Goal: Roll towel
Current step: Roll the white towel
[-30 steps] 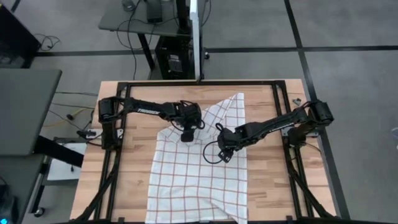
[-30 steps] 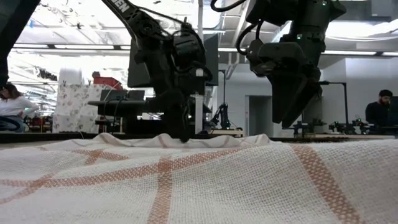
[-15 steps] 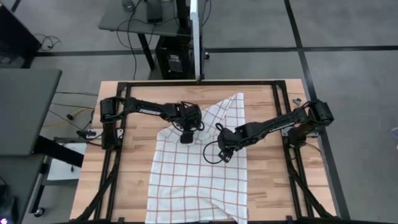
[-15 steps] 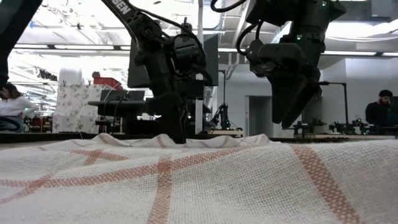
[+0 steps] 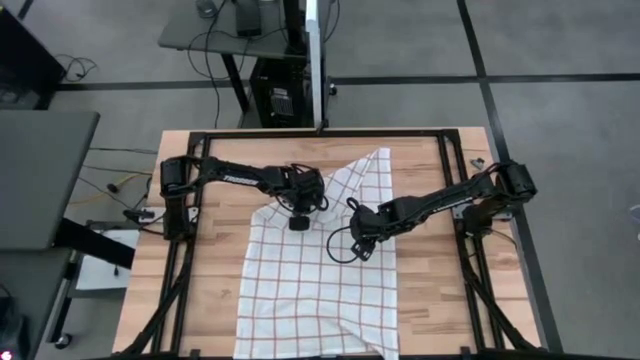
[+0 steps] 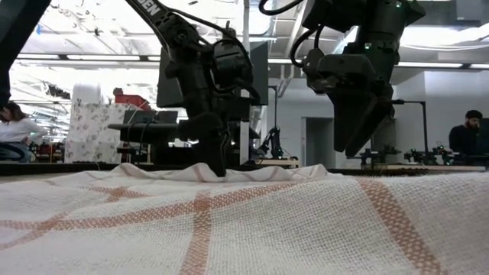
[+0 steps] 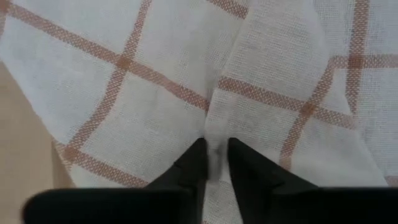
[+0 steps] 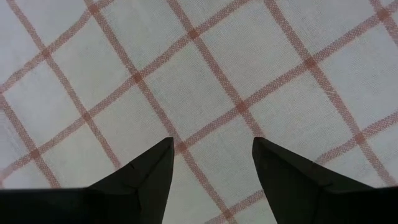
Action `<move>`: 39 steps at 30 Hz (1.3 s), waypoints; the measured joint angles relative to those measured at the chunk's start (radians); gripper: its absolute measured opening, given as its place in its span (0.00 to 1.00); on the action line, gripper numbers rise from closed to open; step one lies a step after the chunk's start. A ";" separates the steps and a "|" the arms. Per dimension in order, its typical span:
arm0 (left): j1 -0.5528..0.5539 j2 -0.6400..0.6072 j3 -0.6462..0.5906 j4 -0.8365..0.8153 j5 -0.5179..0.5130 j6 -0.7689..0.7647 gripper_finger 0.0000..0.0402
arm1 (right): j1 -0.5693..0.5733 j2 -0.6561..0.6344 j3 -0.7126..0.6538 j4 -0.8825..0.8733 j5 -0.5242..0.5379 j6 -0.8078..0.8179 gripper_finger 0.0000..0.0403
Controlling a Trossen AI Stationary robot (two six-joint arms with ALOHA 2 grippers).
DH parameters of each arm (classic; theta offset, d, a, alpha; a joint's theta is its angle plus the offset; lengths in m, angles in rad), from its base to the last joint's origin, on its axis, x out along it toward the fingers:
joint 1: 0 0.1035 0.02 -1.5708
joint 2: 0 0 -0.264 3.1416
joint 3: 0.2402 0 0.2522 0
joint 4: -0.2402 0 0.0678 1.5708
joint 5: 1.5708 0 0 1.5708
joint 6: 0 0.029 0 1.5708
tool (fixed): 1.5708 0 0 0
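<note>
High view: I see the checked towel (image 5: 320,275) lying mostly flat on the wooden table (image 5: 215,290), white with red-brown grid lines. Its near edge reaches the table's near edge; one corner runs up toward the far side, right of centre, with the cloth bunched and creased there.

Left gripper (image 5: 297,222) is down on the towel's far-left part, close to the cloth's left edge. Left wrist view confirms it: the two dark fingers (image 7: 186,168) are nearly together with a thin ridge of towel (image 7: 261,93) pinched between them, a fold running away from the tips. Bare table shows beside the cloth edge there. So I read the left claw as narrow and holding fabric.

Right gripper (image 5: 362,247) sits above the towel's right side, near its right edge, well apart from the left one. Right wrist view shows its fingers (image 8: 140,177) spread wide with flat, unwrinkled towel (image 8: 205,81) below and nothing between them. Low view puts the right gripper (image 6: 355,145) clear above the cloth, not touching, while the left gripper (image 6: 216,164) meets a raised hump of towel (image 6: 229,221).

People (image 6: 467,137) visible in the room behind the table, far off.
</note>
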 joint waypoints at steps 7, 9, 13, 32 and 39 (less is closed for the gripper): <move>0.000 0.000 0.094 -0.162 -0.007 0.008 0.04 | 0.000 0.000 0.000 -0.034 0.000 -0.005 0.53; 0.000 0.000 0.131 -0.204 -0.007 0.019 0.06 | -0.001 0.000 0.000 -0.032 0.000 -0.015 0.53; 0.000 0.000 0.195 -0.257 -0.007 0.044 0.03 | -0.008 0.000 0.000 -0.032 0.000 -0.020 0.53; 0.234 -0.127 0.240 -0.469 -0.140 0.042 0.00 | 0.023 0.000 -0.101 0.062 0.000 0.130 0.53; 0.464 -0.153 0.240 -0.449 -0.144 0.124 0.00 | 0.010 0.000 -0.101 0.114 0.000 0.142 0.53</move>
